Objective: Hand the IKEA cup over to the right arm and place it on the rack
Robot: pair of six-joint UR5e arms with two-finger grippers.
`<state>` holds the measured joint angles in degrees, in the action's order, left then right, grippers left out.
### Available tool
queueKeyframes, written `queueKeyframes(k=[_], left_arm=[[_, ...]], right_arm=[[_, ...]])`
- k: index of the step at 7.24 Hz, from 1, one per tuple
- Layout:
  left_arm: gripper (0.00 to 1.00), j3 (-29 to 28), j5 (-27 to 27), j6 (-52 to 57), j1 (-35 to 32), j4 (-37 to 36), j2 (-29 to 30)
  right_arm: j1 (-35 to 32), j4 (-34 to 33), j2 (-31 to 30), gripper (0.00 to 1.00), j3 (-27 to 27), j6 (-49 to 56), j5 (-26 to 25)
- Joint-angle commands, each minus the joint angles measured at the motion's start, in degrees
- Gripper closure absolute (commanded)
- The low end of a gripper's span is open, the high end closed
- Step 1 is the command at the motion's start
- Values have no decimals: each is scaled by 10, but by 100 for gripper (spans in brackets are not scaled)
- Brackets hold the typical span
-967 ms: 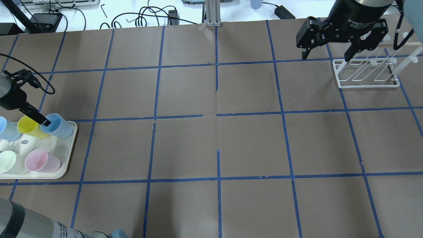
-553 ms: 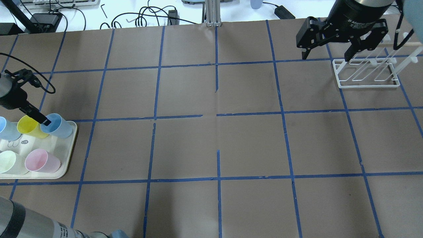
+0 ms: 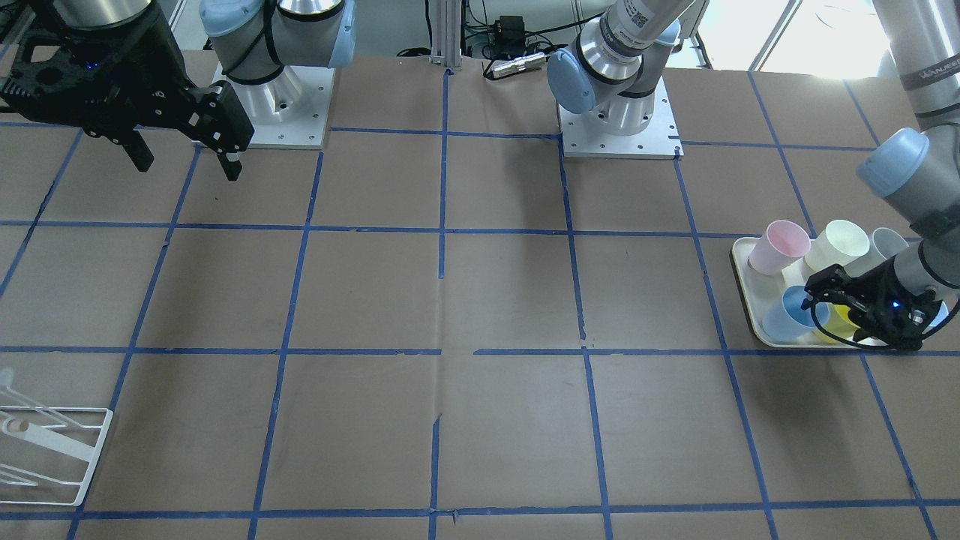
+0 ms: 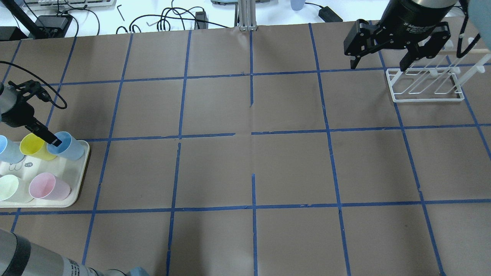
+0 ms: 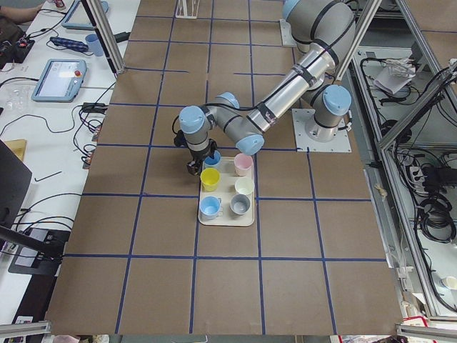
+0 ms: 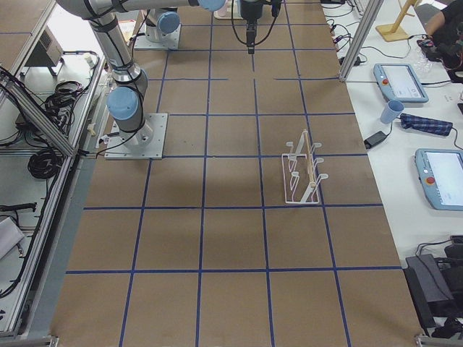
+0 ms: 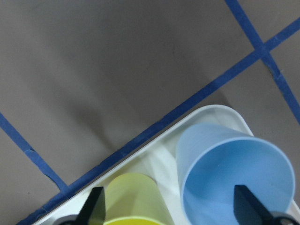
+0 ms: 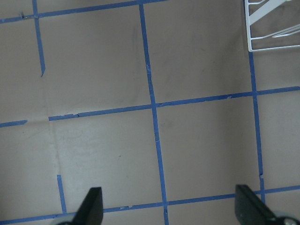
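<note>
A pale blue IKEA cup stands upright at the corner of the cream tray; it also shows in the front view and the left wrist view. A second blue cup stands at the tray's far-left edge. My left gripper is open. One finger is inside the blue cup's mouth and the other is beyond the yellow cup, so the jaws span both. My right gripper is open and empty, held high beside the white wire rack.
The tray also holds a pink cup and a pale green cup; a grey cup shows in the front view. A black cable loops by the left gripper. The brown table carries a grid of blue tape.
The left gripper's body has shifted very slightly over the tray, with its fingertip still at the blue cup's rim. The cups and the right arm have not moved.
</note>
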<state>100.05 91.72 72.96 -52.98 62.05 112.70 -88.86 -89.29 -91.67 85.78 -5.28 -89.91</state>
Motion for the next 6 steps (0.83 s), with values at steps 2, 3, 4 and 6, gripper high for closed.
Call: queueKeyframes(k=[2,3,4,6], left_arm=[[52,2,3,0,0,-4,5],[62,2,2,0,0,-4,3],[79,2,-1,0,-1,-3,1],[96,3,-3,0,-1,2,-5]], right_arm=[[0,0,0,0,-1,0,0],[0,0,0,0,-1,0,0],[0,0,0,0,-1,0,0],[0,0,0,0,-1,0,0]])
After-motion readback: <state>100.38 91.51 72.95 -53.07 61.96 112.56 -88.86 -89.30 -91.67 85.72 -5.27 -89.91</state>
